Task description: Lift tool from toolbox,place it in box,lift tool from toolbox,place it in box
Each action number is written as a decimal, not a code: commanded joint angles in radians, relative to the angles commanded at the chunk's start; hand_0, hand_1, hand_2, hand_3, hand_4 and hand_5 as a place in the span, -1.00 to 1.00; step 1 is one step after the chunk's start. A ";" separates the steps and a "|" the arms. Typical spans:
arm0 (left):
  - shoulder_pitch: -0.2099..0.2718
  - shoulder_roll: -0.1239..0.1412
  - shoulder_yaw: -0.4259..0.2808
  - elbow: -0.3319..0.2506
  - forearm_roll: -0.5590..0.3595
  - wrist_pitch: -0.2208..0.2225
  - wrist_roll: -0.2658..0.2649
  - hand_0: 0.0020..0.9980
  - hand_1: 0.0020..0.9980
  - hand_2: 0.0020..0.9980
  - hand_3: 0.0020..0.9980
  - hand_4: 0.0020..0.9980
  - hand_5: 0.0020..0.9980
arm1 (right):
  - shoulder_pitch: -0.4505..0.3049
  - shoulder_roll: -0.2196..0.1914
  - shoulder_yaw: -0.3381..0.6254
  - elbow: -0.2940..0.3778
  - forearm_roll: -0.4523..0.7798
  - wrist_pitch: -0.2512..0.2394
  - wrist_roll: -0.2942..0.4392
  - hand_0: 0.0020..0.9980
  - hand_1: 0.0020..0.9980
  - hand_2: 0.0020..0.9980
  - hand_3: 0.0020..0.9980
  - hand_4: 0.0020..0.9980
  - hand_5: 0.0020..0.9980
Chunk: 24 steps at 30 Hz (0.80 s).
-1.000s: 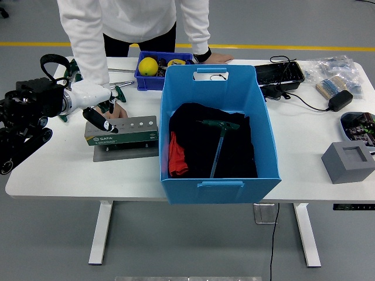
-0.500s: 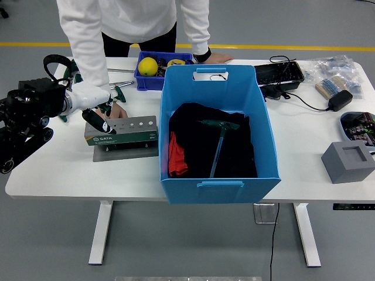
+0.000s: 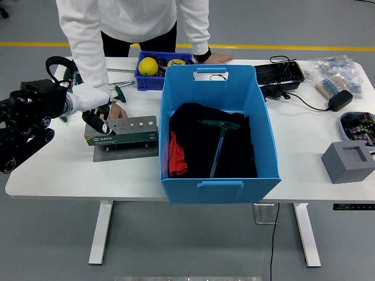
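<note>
The toolbox (image 3: 125, 132) is a green block with a grey top plate full of holes, left of the blue box (image 3: 218, 132). My left hand (image 3: 94, 112), white-backed with dark digits, hangs over the toolbox's left end. Whether it holds anything is hidden. A person's hand (image 3: 118, 110) rests on the table at the toolbox's back left corner, right beside my hand. In the blue box a T-handle tool (image 3: 219, 139) with a green grip lies on black cloth, next to a red item (image 3: 176, 156). Green-handled tools (image 3: 116, 92) lie behind the toolbox.
A person in a white top stands at the far side, the other hand (image 3: 217, 58) on the table behind the blue box. A small blue bin (image 3: 151, 79) with a yellow ball, a black tray (image 3: 279, 74), a power adapter (image 3: 339, 100) and a grey block (image 3: 348, 161) lie around.
My left hand has drifted a little over the toolbox's left end. The person's hand and the blue box have not moved.
</note>
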 joint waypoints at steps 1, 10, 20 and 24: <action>-0.001 -0.001 0.003 0.003 -0.001 0.002 -0.001 0.16 -0.11 -0.23 -0.14 0.87 0.31 | 0.000 0.000 0.000 0.000 0.000 0.000 0.000 0.26 0.20 0.34 0.10 0.52 0.33; -0.002 -0.010 0.027 0.024 -0.022 0.025 -0.016 -0.01 -0.48 -0.52 -0.43 0.85 0.33 | 0.002 0.000 -0.003 -0.001 0.003 0.001 0.001 0.26 0.20 0.34 0.10 0.52 0.33; 0.003 -0.017 0.041 0.065 -0.045 0.086 -0.044 -0.24 -0.60 -0.61 -0.56 0.83 0.27 | 0.000 0.000 -0.004 -0.001 0.006 0.001 0.002 0.26 0.20 0.34 0.10 0.52 0.33; 0.006 -0.019 0.046 0.080 -0.051 0.116 -0.060 -0.40 -0.73 -0.69 -0.66 0.83 0.13 | -0.002 0.000 -0.003 -0.001 0.004 0.000 0.001 0.26 0.20 0.34 0.10 0.52 0.33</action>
